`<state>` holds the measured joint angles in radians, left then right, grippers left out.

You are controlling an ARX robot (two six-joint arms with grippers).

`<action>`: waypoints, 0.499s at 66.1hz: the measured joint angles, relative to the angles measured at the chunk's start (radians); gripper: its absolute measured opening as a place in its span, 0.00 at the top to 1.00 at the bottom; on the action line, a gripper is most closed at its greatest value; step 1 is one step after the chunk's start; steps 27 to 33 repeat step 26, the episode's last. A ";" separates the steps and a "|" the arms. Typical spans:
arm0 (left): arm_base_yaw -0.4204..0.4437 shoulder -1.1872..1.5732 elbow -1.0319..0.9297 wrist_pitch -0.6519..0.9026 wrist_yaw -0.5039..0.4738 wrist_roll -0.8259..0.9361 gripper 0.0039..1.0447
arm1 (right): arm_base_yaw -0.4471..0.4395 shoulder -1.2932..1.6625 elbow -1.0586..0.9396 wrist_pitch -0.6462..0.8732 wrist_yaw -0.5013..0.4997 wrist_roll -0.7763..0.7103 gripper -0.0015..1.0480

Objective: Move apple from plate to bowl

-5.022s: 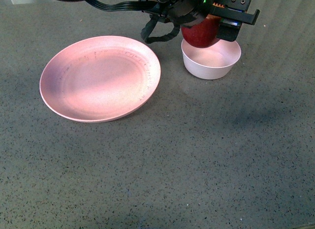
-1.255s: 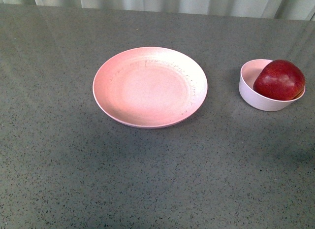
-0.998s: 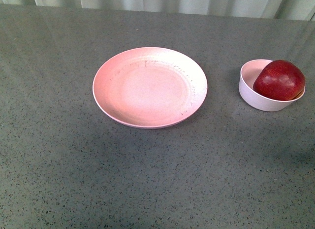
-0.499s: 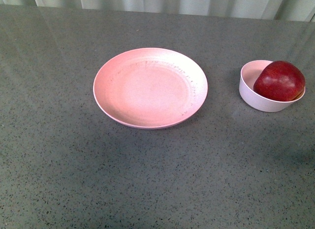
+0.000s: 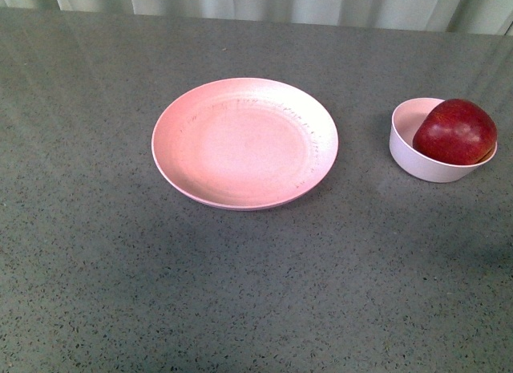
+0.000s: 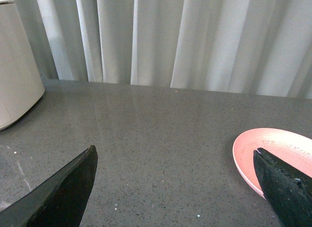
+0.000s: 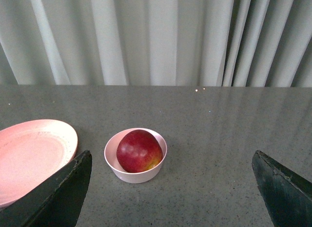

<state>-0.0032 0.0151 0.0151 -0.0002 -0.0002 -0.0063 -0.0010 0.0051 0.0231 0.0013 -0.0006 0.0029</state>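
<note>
Nearest the robot the grey speckled table (image 5: 240,293) is bare worktop, and neither arm appears in the front view. The left gripper (image 6: 178,188) shows only in its own wrist view, fingers spread wide apart with nothing between them; the right gripper (image 7: 170,190) likewise stands released, its two dark fingers set far apart and holding nothing. Further out, towards the middle of the table, lies the plate (image 5: 244,142), shallow and pale pink with faint dark scuffs, nothing on it. To its right and well apart sits the bowl (image 5: 417,158), and the apple (image 5: 455,131) rests inside it, standing well above the rim and leaning towards the bowl's right side. Judged from this layout, the transfer is complete. Remaining risks: the apple sits high and off-centre in a bowl barely wider than itself, so a knock from the right arm during any further movement could tip the bowl or roll the apple out onto the table. The bowl also lies close to the right edge of the front view, so part of it could pass out of sight. Beyond the table's far edge hangs a pale pleated curtain (image 7: 146,36).
</note>
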 joint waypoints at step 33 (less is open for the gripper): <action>0.000 0.000 0.000 0.000 0.000 0.000 0.08 | 0.000 0.000 0.000 0.000 0.000 0.000 0.09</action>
